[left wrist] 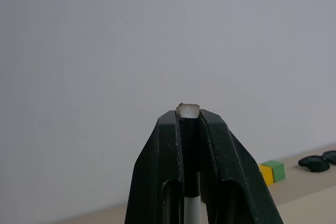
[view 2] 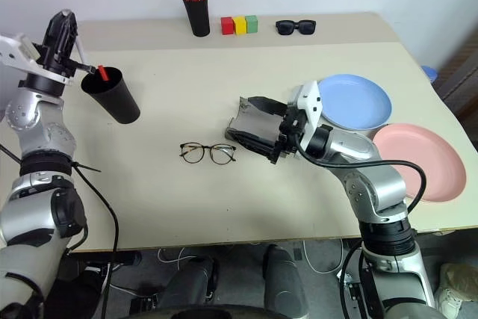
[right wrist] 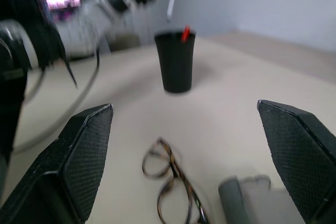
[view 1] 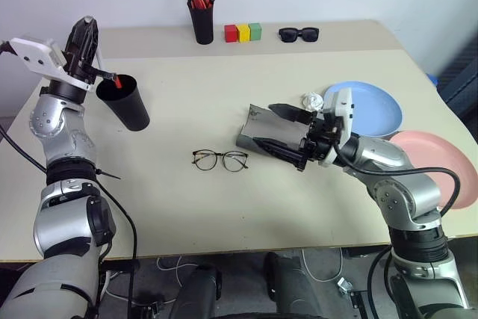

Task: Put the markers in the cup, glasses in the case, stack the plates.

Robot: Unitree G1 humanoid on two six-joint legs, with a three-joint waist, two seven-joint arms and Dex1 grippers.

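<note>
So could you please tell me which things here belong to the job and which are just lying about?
Job: black cup, red-topped marker in it, white-ended marker in the left end effector, glasses, grey case, blue plate, pink plate.

Lying about: pen pot, coloured blocks, sunglasses, crumpled paper.

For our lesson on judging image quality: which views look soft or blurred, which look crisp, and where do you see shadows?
Right wrist view: the thin wire-framed glasses look soft, the open right hand crisp, the background smeared. Left wrist view: the shut left hand is crisp, the green block hazier. Left eye view: even light, sharp, with a soft shadow beside the wide black plastic cup.
</note>
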